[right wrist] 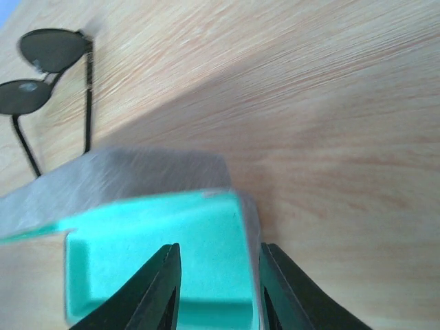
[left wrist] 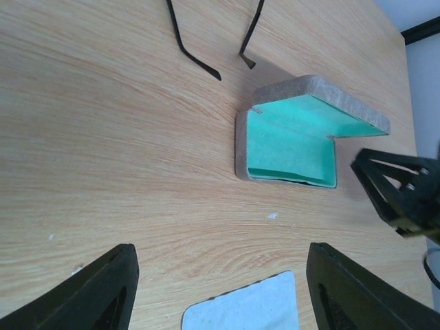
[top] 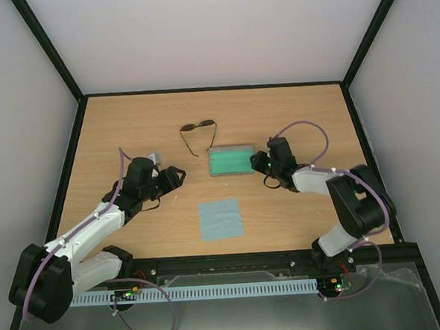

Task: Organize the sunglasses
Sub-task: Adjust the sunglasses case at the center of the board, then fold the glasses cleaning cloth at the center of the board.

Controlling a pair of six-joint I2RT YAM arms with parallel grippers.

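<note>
Grey rectangular felt case (top: 231,163), green-lined, lies open; right gripper (right wrist: 220,251) straddles its end wall, jaws parted; left gripper (left wrist: 220,295) gapes empty. Dark wire-framed sunglasses (right wrist: 27,96) lie unfolded just behind case. Judged next: grasp them.

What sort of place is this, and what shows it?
Probably a robotics lab test cell: a left arm and right arm bolted to a walled wooden table, with sunglasses, an open grey case and a blue cloth laid out.
</note>
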